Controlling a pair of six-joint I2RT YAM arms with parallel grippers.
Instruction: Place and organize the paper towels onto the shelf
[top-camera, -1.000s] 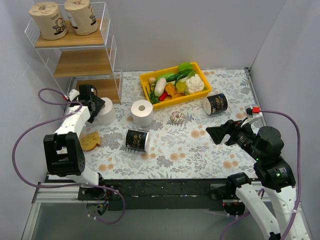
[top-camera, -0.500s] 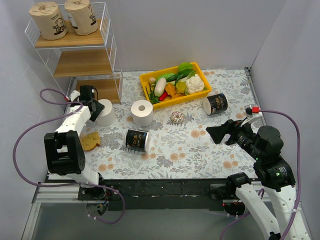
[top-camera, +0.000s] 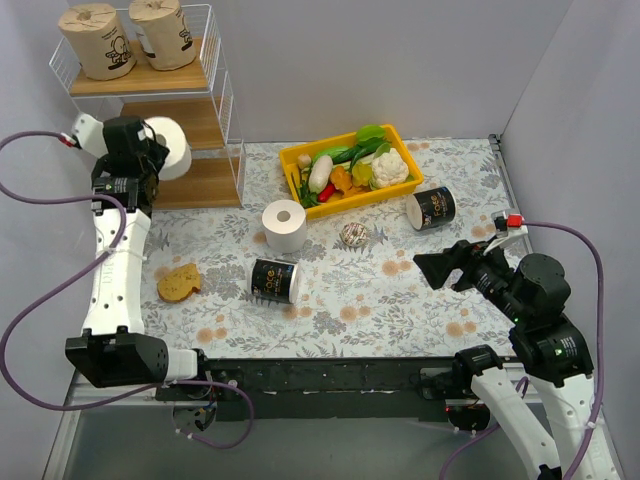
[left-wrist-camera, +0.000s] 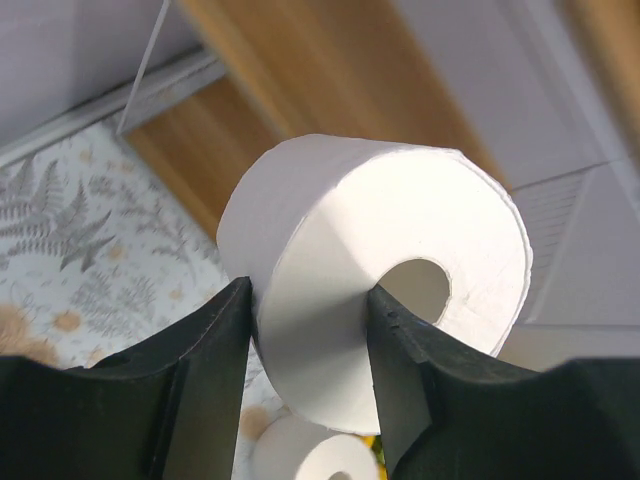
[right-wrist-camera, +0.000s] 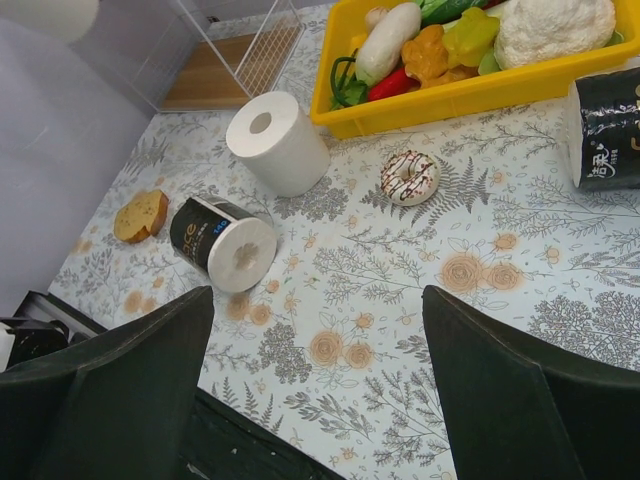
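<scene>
Shelf (top-camera: 165, 120), 10 o'clock: two tan rolls (top-camera: 97, 42) stand on the top tier.
Your left gripper (left-wrist-camera: 308, 310): clenched on a white roll (left-wrist-camera: 400, 240), raised just before the lower tiers.
Second white roll (top-camera: 284, 226): upright, left of table centre.
Black roll (top-camera: 274, 280): on its side, at its 6 o'clock.
Second black roll (top-camera: 432, 208): 2 o'clock, beside the bin (right-wrist-camera: 450, 98).
Your right gripper (right-wrist-camera: 315, 310): released, holding nothing, 4 o'clock.
</scene>
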